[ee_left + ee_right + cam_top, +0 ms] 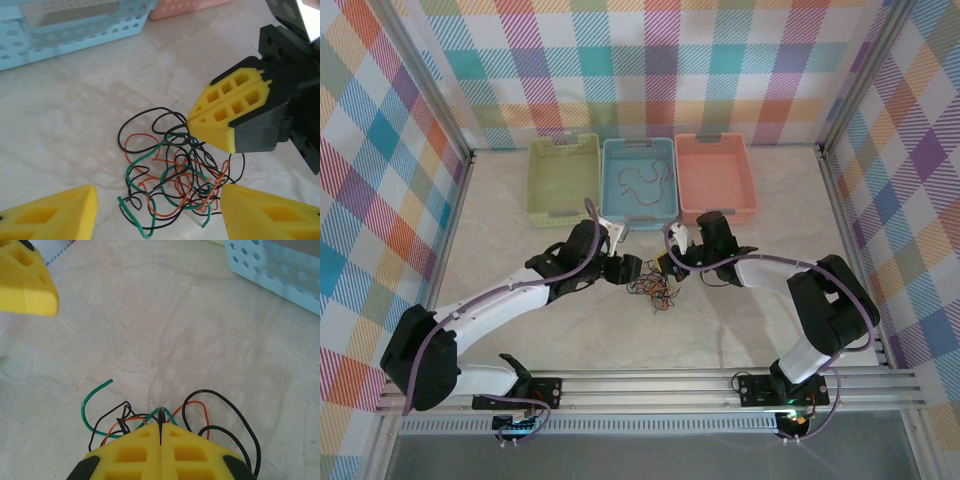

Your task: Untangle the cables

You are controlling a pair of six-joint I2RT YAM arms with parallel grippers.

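finds the cables (653, 290) knotted in a loose heap (black, orange-red and green strands) on the table (520, 260), just in front of the blue basket (639, 213). shows the left gripper (159, 192) spread wide in front of that basket, a jaw on each side of the heap, gripping nothing. shows the right gripper (160, 427) pressed fully together at the heap's edge toward the blue basket, seemingly pinching a green and a black strand at its tips.

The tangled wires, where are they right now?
In the top view the tangled cables lie on the table, just nearer than the blue basket, between the left gripper and the right gripper, which pinches their edge.
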